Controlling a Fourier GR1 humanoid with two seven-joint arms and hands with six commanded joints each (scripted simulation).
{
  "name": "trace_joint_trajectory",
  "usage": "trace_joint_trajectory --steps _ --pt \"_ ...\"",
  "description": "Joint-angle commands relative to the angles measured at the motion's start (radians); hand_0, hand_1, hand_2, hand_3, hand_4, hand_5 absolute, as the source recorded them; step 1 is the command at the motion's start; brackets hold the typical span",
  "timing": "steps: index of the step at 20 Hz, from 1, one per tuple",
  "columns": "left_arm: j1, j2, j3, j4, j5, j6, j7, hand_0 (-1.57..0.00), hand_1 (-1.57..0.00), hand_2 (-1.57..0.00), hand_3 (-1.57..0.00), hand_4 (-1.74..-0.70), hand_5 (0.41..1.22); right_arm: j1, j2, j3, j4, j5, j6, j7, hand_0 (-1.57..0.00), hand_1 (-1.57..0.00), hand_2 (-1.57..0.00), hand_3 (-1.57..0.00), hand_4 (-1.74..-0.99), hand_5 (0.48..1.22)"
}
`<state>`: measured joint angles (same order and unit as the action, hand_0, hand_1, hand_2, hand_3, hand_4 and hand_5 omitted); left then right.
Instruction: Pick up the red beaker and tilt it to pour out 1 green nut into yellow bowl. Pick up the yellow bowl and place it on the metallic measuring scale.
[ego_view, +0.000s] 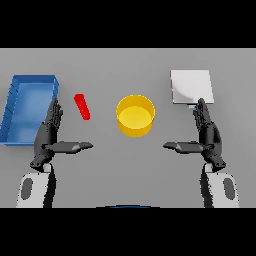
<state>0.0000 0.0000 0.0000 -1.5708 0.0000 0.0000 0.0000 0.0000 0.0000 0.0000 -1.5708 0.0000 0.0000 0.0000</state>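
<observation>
Both hands, left hand (50, 134) and right hand (207, 134), hover with fingers straight, thumbs spread inward; yellow bowl (135, 116) sits between, red beaker (82, 106) just left.

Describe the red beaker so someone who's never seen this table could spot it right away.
Start at the big blue bin on the left of the grey table. Just to its right, before the yellow bowl in the middle, lies the red beaker, beyond the left hand. It is the only red thing, small, narrow and slanted.
</observation>
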Motion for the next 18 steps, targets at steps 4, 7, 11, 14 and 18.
trace_joint_trajectory --steps 4,7,11,14,18 --pt "-0.001 0.017 0.014 0.003 0.014 -0.010 -0.001 0.00 0.00 0.00 0.00 -1.09 0.623 0.003 0.006 0.006 -0.003 0.005 -0.004 -0.001 0.00 0.00 0.00 0.00 -1.128 0.660" --pt "0.047 0.050 -0.009 -0.043 -0.024 -0.021 -0.040 0.00 0.00 0.00 0.00 -1.09 0.623 0.042 -0.013 0.065 -0.038 0.118 -0.031 -0.094 0.00 0.00 0.00 0.00 -1.128 0.660" --pt "0.112 0.064 -0.067 -0.131 -0.107 -0.003 -0.026 0.00 0.00 0.00 0.00 -1.10 0.615 0.113 -0.035 0.153 -0.115 0.273 -0.060 -0.136 0.00 0.00 0.00 0.00 -1.126 0.668" --pt "0.103 0.061 -0.083 -0.121 -0.136 0.005 0.013 0.00 0.00 0.00 0.00 -1.09 0.613 0.113 -0.035 0.153 -0.123 0.286 -0.072 -0.117 0.00 0.00 0.00 0.00 -1.120 0.660" --pt "0.038 0.053 -0.088 -0.045 -0.168 0.017 -0.008 0.00 0.00 0.00 0.00 -1.11 0.623 0.102 -0.041 0.146 -0.126 0.283 -0.070 -0.089 0.00 0.00 0.00 0.00 -1.130 0.650"
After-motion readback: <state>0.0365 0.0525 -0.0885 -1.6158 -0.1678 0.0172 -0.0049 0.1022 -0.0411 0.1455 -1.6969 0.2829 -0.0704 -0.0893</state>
